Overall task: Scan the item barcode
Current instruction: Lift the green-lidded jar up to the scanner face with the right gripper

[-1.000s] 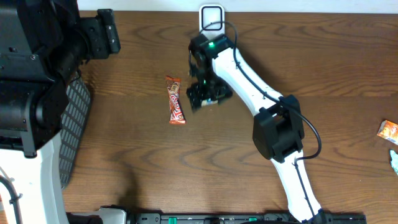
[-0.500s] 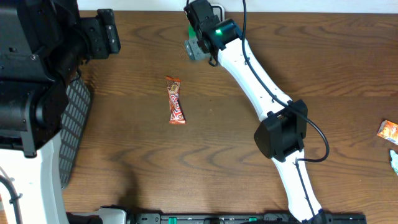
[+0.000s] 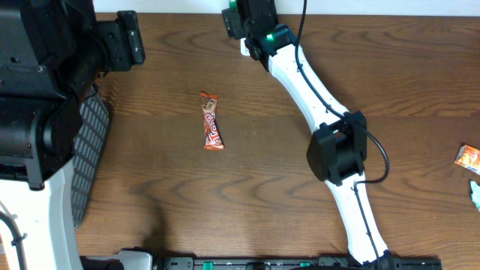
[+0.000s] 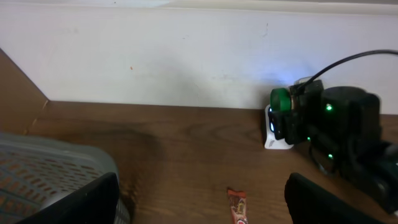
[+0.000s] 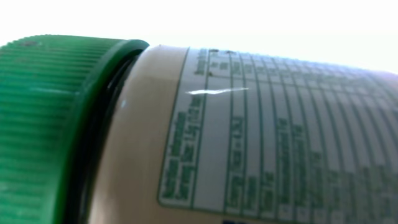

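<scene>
A bottle point(image 5: 261, 137) with a green ribbed cap point(image 5: 43, 124) and a cream label printed with a green table fills the right wrist view. It lies sideways, and my right gripper point(image 3: 241, 22) is shut on it at the table's far edge. In the left wrist view the bottle's cap point(image 4: 281, 104) hangs just above the white scanner point(image 4: 273, 135), which glows blue. In the overhead view the right arm covers most of the scanner. My left gripper point(image 4: 204, 190) hangs open over the left of the table, holding nothing.
An orange candy bar point(image 3: 211, 120) lies on the wood left of centre, also seen as the candy bar point(image 4: 237, 210) between my left fingers' view. A grey mesh basket point(image 3: 90, 150) stands at the left. Two snack packs point(image 3: 469, 157) lie at the right edge.
The right arm has carried the bottle from beside the candy bar up to the far edge, over the scanner. The left arm and candy bar stay put.
</scene>
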Robot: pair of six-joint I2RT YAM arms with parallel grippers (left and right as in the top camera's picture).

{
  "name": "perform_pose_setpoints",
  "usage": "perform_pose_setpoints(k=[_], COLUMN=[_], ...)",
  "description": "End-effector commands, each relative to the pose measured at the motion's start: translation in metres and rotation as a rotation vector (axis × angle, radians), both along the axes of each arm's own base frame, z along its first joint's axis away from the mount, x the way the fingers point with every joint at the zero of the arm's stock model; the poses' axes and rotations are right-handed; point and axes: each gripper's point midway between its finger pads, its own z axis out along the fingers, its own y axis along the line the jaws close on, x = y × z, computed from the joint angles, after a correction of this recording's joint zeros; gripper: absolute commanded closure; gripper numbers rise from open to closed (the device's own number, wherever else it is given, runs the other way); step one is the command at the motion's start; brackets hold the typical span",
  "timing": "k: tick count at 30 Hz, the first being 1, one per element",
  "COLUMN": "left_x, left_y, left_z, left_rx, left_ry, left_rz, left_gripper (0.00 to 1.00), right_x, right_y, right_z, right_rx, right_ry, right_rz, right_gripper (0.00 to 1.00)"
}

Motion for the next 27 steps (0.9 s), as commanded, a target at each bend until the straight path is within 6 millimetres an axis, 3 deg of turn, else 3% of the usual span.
perform_pose_setpoints(k=[1,9,16,22,27], left_x=[-0.002,-0.002,-0.002,-0.002,-0.002], left_y=[0.004,0.004,0.004,0.004,0.004], left_z=[0.0,0.0,0.0,0.0,0.0], left_rx=[0.017,0.018,0.018,0.018,0.018], left_ry=[-0.002,-0.002,-0.002,-0.002,-0.002], left_rz=[0.01,0.01,0.01,0.01,0.01], left_gripper=[0.15,0.15,0.15,0.15,0.15], right_x=[0.019,0.047,0.044,0.041,0.026], right_y=[-0.014,-0.024,-0.015,-0.016,-0.022], right_z=[-0.023,-0.074,-0.085,-0.085,-0.051], right_rx=[-0.044,-0.015,0.016,0.009,-0.007], right_ry=[-0.026,-0.063,-0.035,-0.015,0.025], right_rz=[-0.02,-0.038,0.003,0.007,0.009], right_gripper=[0.33,0.32,0.33,0.34,0.35])
